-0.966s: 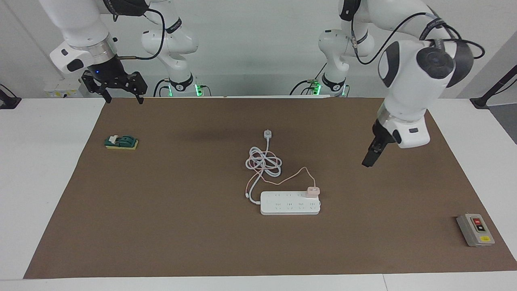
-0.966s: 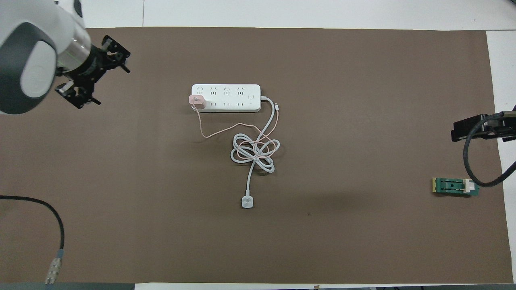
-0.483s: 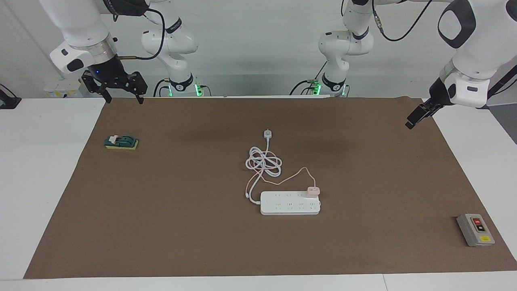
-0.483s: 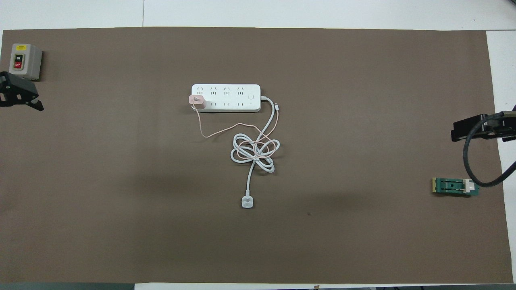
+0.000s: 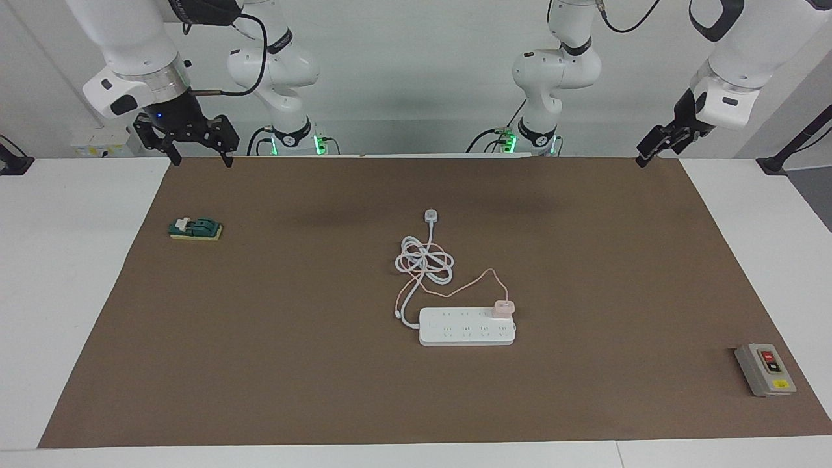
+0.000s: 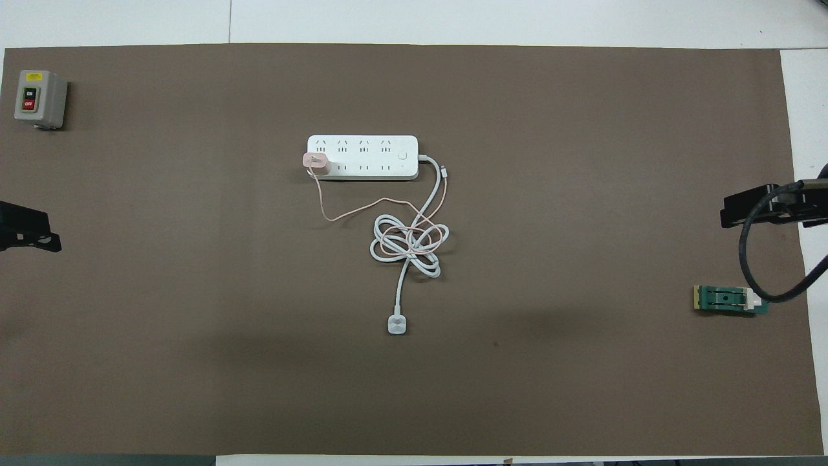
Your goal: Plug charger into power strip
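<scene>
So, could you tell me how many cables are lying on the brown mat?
2. The power strip's thick white cord is coiled nearer the robots than the power strip; the charger's thin pink cable runs from the charger into that coil. None seems hidden.

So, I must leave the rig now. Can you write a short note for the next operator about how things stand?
Left gripper: raised over the mat's left side, holds nothing.
Right gripper: open, empty, raised over the mat's right side; this arm waits.
Charger: sits in an end socket of the power strip, on the row nearer the robots, at mid-mat; its pink cable lies loose.
Done: the plugging appears complete.
Left: seemingly nothing; confirm the charger is fully seated.
</scene>
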Robot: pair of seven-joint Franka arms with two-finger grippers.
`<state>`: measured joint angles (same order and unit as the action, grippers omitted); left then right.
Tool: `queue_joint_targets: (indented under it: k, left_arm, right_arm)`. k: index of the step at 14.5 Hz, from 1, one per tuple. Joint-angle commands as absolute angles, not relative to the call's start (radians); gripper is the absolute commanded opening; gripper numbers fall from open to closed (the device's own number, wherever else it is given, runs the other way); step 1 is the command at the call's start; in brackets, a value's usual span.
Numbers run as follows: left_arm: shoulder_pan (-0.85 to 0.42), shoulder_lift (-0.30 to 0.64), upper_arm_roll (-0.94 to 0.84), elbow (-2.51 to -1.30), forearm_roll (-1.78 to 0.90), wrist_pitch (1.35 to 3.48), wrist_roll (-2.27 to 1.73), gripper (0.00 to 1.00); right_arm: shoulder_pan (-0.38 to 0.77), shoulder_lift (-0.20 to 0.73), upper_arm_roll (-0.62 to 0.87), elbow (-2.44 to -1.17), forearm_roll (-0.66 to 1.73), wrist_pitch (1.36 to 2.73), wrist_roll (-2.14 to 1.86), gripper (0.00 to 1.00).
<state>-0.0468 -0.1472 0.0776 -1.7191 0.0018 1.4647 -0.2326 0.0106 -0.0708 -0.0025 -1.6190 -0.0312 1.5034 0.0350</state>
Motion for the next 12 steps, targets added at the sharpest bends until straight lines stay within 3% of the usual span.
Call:
queue_joint_targets:
  k: [1,12]
  left_arm:
    - [-0.014,-0.204,0.075,-1.753,-0.008,1.453,-0.088,0.99]
    - [-0.021,-0.124,0.061,-1.695,-0.021,1.542,-0.043,1.00]
  right_arm:
    - [0.008,-0.086,0.002,-1.632,-0.015,1.516,0.041,1.00]
    - [0.009,-0.087,0.006,-1.632,-0.015,1.516,0.038,1.00]
